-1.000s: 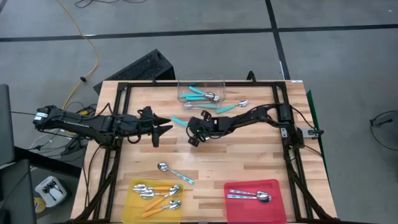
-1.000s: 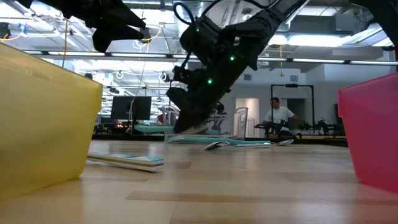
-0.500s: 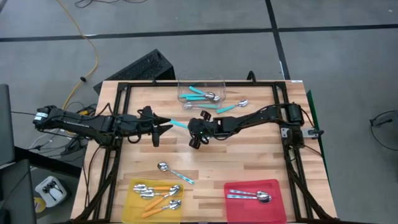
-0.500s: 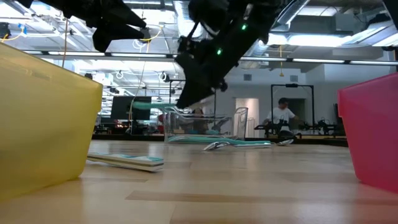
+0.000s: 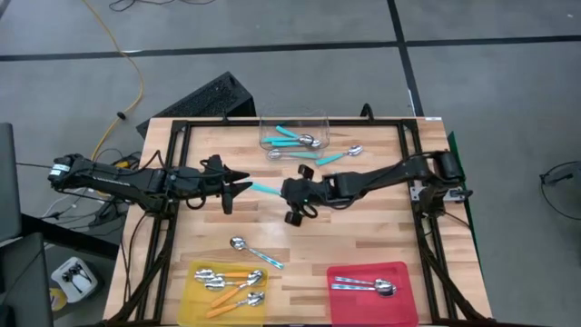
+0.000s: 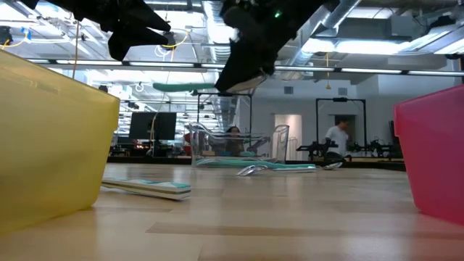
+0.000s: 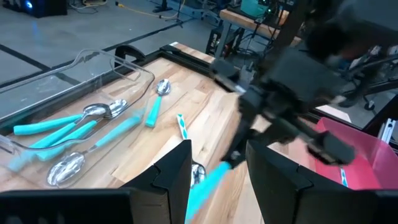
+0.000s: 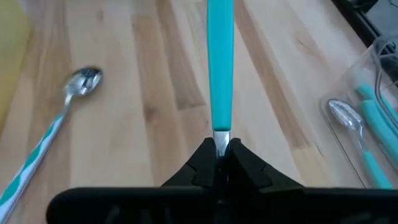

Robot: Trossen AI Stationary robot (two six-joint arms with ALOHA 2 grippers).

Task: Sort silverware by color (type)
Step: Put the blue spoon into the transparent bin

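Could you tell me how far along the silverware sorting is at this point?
Done: orange-handled spoons lie in the yellow flat tray, and silver metal spoons in the red flat tray. In hand: the right gripper holds a teal-handled spoon above mid-table, facing the open left gripper. Left: teal spoons in the clear plastic tub, one beside it, and a striped-handled spoon near the yellow tray.

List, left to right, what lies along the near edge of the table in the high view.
Yellow tray holding orange-handled spoons → loose spoon on the wood → red tray holding silver spoons.
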